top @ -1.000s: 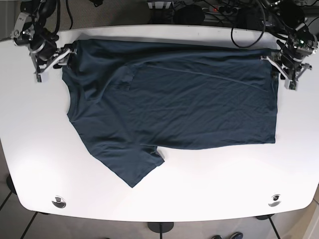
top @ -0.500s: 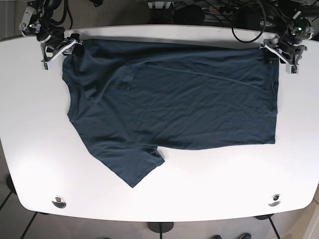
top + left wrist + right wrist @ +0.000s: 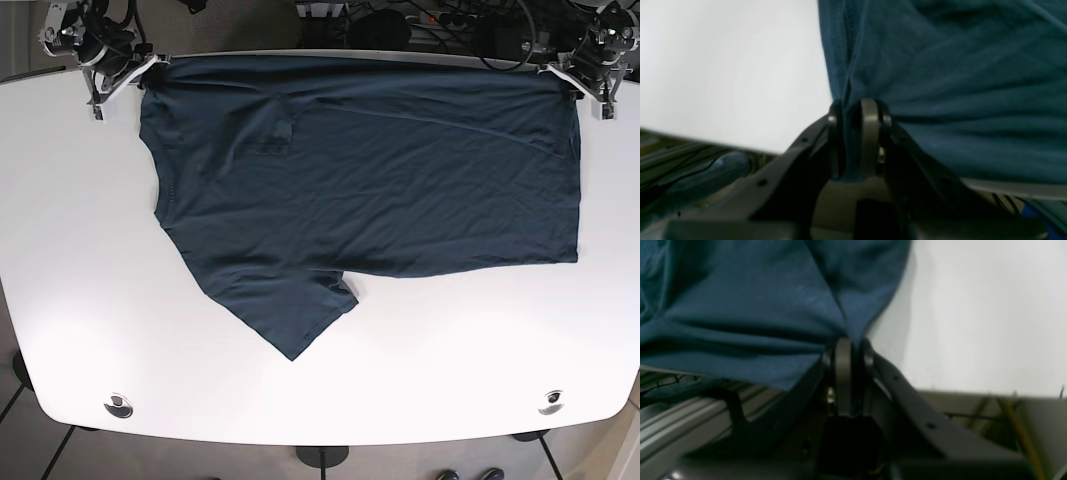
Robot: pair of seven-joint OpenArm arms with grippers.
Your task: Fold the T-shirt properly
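A dark blue T-shirt [image 3: 370,180] lies spread on the white table [image 3: 80,300], folded partly, with one sleeve [image 3: 300,315] pointing to the front. My left gripper [image 3: 580,82] is shut on the shirt's far right corner; the left wrist view shows its jaws [image 3: 857,133] pinching the cloth [image 3: 957,83]. My right gripper [image 3: 135,72] is shut on the far left corner; the right wrist view shows cloth [image 3: 756,306] clamped between its jaws [image 3: 846,370]. Both corners sit at the table's far edge.
Cables and dark equipment [image 3: 420,20] lie behind the table's far edge. Two round metal fittings [image 3: 118,405] [image 3: 549,402] sit near the front corners. The table's far edge shows in both wrist views [image 3: 723,83] [image 3: 973,323].
Both grippers have pulled the shirt's top corners toward the far edge. The whole shirt has slid back and slightly right, and its top edge now lies at the table's far rim.
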